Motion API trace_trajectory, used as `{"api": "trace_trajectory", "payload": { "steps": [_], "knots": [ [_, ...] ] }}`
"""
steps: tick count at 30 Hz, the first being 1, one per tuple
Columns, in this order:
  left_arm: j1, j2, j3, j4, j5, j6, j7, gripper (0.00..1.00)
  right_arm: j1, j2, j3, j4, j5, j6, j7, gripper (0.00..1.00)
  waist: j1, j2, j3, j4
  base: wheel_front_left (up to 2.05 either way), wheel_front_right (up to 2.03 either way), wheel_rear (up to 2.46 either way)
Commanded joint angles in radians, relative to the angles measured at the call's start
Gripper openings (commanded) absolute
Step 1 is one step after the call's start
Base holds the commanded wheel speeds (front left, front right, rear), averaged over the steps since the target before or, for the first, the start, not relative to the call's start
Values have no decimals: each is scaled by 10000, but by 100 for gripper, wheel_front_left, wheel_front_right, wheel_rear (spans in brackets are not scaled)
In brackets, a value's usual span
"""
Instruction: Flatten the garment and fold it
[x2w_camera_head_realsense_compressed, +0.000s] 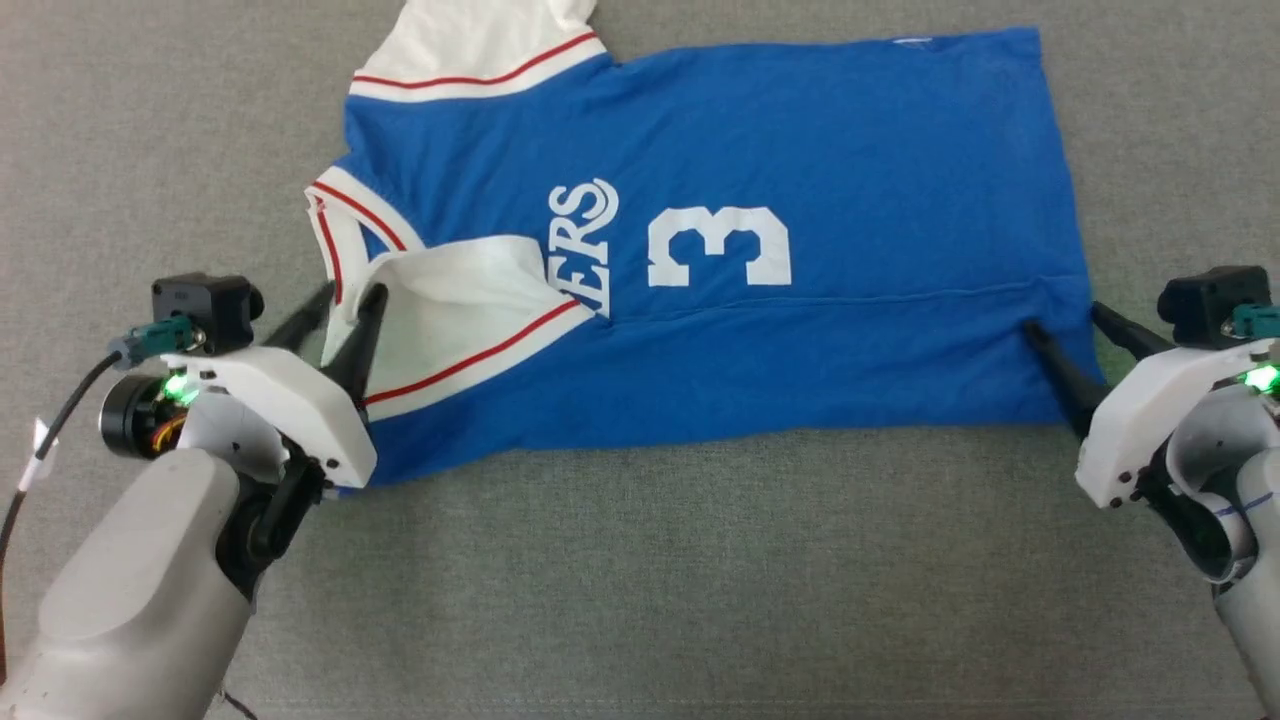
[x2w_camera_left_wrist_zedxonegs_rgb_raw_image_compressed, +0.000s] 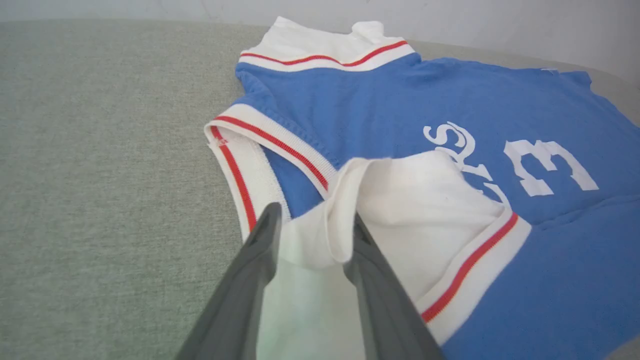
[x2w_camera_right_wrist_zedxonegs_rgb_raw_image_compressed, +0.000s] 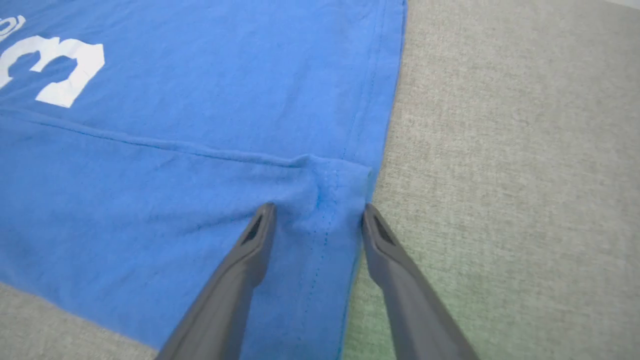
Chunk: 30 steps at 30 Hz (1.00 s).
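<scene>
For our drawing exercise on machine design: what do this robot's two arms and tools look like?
The left tool and right tool each have two long tapering dark-grey fingers on a white housing with a green light. Forearms are pale grey. A black cable runs from the left wrist.

Pale grey forearms (x2w_camera_head_realsense_compressed: 130, 590), white wrist housings (x2w_camera_head_realsense_compressed: 290, 410) — dark tapered jaws (green lights (x2w_camera_head_realsense_compressed: 178, 386))

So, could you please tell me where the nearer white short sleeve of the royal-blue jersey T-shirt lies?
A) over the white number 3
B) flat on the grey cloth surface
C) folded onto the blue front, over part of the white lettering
C: the white short sleeve lies folded onto the front of the royal-blue jersey T-shirt, hiding part of the white lettering; the number 3 is uncovered.
</scene>
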Motion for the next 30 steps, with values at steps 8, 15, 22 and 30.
{"api": "trace_trajectory", "payload": {
  "steps": [8,15,22,30],
  "knots": [
    [515,-786,468,366,-433,687,-974,100,230,194,-1,70,-154,-21,-591,100,-1,0,-1046,59,0,0,0],
    [1734,-1041,658,-363,-528,1572,-1565,100,1235,842,-977,-627,-726,-21,-662,100,-1,0,-1839,69,0,0,0],
    [2982,-751,254,-1254,-482,2528,-653,100,2525,2636,-2501,-2091,-1763,-21,-133,100,-1,0,-2084,-108,0,0,0],
    [3337,-192,114,-1561,-135,3622,130,100,3645,3625,-3154,-4099,-2728,-21,1096,100,-1,0,-1542,-405,0,0,0]
  ]
}}
